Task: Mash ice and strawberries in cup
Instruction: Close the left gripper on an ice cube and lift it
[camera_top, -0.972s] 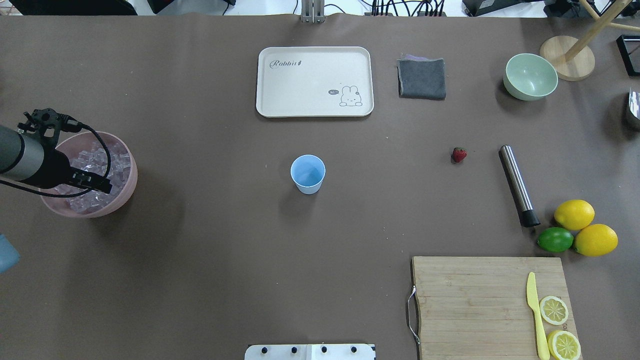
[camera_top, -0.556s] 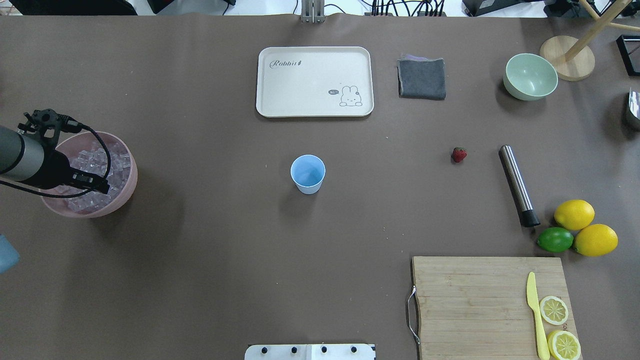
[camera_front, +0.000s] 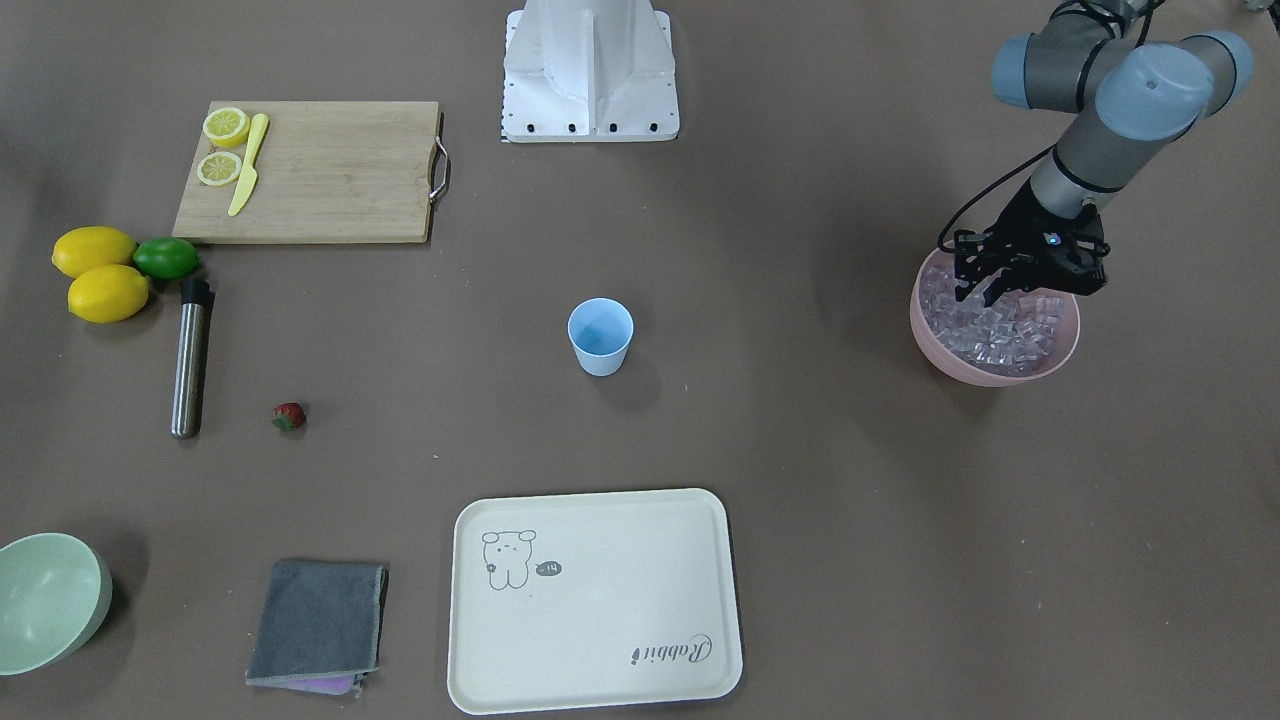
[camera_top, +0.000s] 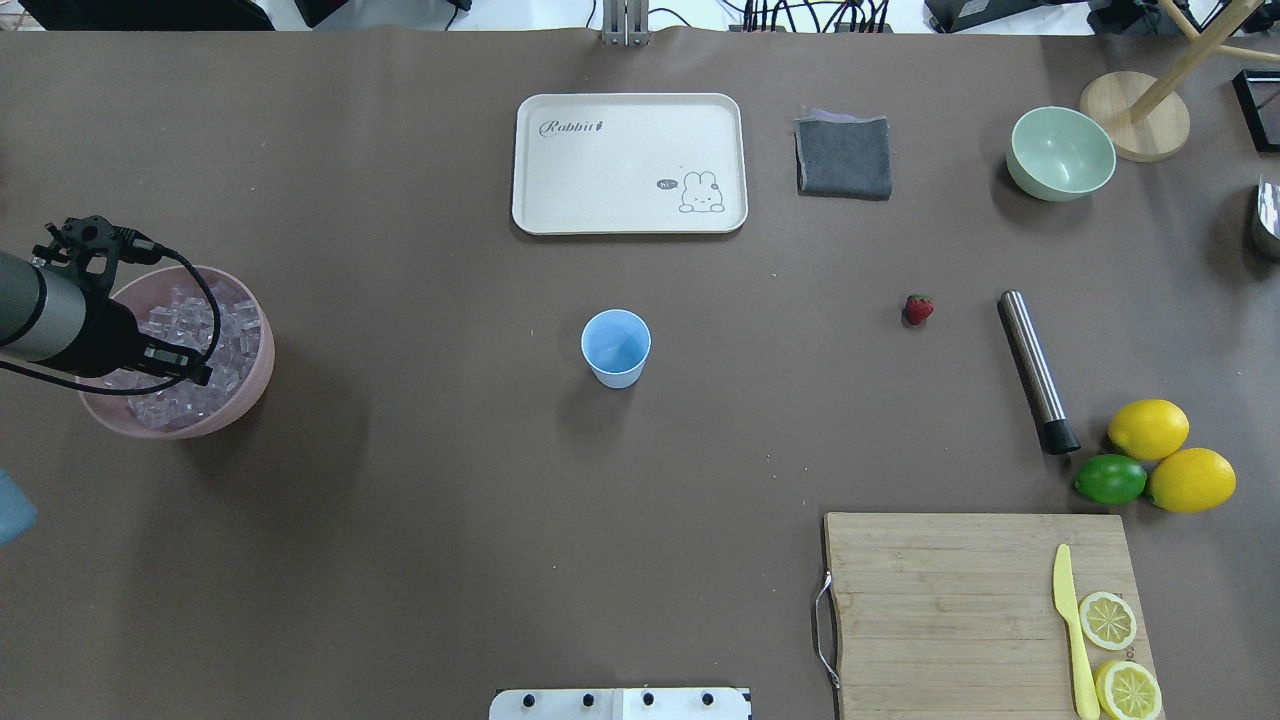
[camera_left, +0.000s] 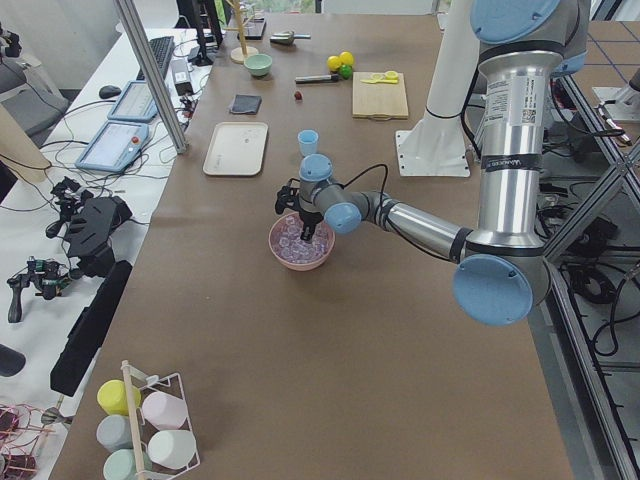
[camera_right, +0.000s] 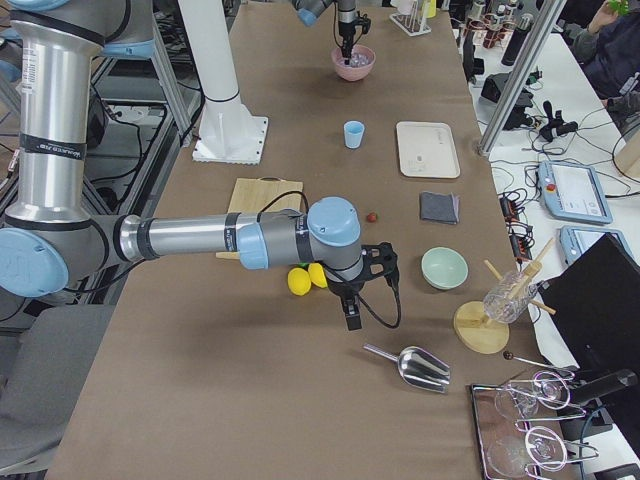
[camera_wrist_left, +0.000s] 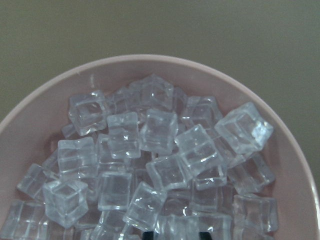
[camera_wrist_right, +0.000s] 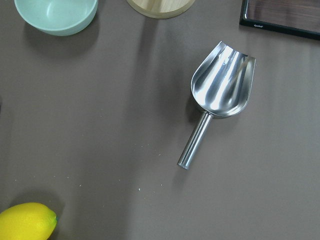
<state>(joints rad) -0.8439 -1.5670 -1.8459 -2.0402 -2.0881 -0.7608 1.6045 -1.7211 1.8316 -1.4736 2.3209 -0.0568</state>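
Dozens of clear, glassy ice cubes fill one round pink bowl directly beneath the left gripper. Its tips dip among them, but I cannot tell whether they pinch a cube. One smooth light-blue plastic cup stands well away from it, and one red strawberry lies farther still. The right gripper hangs near one shiny metal scoop, and I cannot tell its spread.

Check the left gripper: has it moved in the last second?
No: the left gripper has stayed in place over the pink bowl; only its jaws have drawn closer together.
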